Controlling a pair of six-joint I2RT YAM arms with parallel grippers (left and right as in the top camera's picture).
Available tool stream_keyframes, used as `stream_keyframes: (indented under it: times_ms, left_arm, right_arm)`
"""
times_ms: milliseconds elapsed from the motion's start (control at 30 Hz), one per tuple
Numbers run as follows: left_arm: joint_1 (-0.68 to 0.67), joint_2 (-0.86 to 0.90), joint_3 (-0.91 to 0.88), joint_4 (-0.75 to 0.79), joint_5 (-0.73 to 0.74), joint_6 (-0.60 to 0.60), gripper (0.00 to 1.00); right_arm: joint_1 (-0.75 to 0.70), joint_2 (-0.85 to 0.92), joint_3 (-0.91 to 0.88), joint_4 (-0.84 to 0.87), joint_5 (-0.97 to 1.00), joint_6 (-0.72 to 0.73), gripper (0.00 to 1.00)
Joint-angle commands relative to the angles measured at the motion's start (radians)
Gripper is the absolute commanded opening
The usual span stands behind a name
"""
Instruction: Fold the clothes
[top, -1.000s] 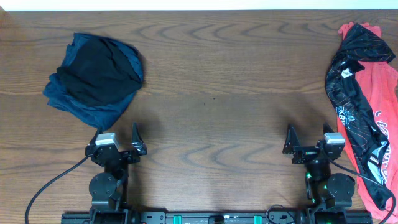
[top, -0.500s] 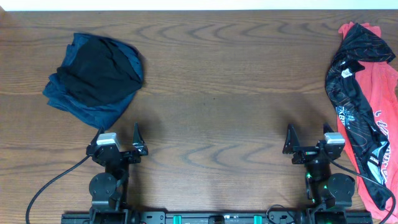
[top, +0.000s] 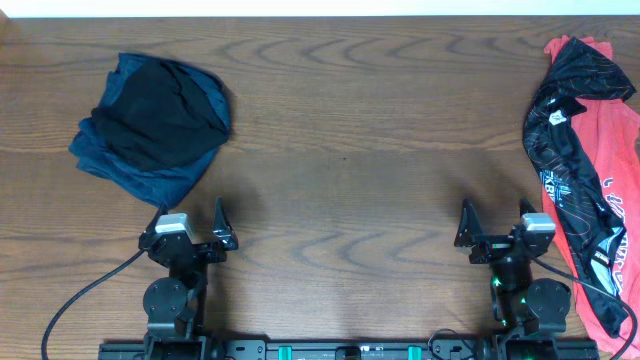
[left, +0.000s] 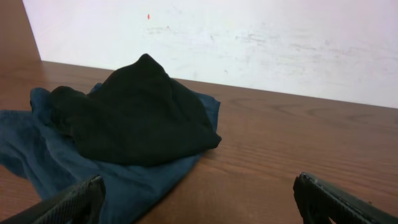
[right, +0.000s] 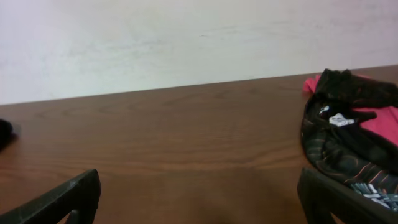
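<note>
Right, the clothes lie in two heaps, neither one folded. The black jersey (top: 560, 140) sprawls in a long crumpled strip at the table's 3 o'clock edge, with white lettering and thin orange lines showing on it. It lies over a coral shirt (top: 615, 150) that spreads out from under it toward the edge. From my right wrist that heap sits at about 3 o'clock, the jersey bunched on top with a small white label showing. The other heap is at 10 o'clock on the table: a navy garment (top: 120, 165) rumpled flat, with a black garment (top: 160, 115) humped on it. From my left wrist it sits at about 9 o'clock, the black peak highest.

My left gripper (top: 190, 218) sits at 7 o'clock, fingers spread wide with nothing between them. The navy heap lies near, past my tips toward 11 o'clock, apart from them. My right gripper (top: 496, 215) sits at 5 o'clock, also spread wide and empty. Its outer finger is just beside the jersey's edge, and I cannot tell whether they touch.

The table (top: 340, 150) is dark grained wood, with a pale wall (right: 186, 37) beyond its 12 o'clock edge. A black cable (top: 80, 300) curves out from my left gripper.
</note>
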Motion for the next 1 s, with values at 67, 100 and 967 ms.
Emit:
stream_keyframes:
  times_ms: [67,100,967]
  left_arm:
    - [0.004,-0.005,-0.018,-0.041,0.002,-0.031,0.98]
    - [0.004,-0.005,-0.015,-0.042,0.012,-0.033,0.98]
    - [0.004,0.826,0.788,-0.68,0.206,-0.07,0.98]
  right_arm:
    - [-0.008,-0.002,-0.001,-0.004,-0.01,0.167,0.99]
    - [-0.008,0.0,-0.001,-0.003,-0.021,0.166,0.99]
    - [-0.008,0.838,0.663,-0.525,0.155,-0.023,0.99]
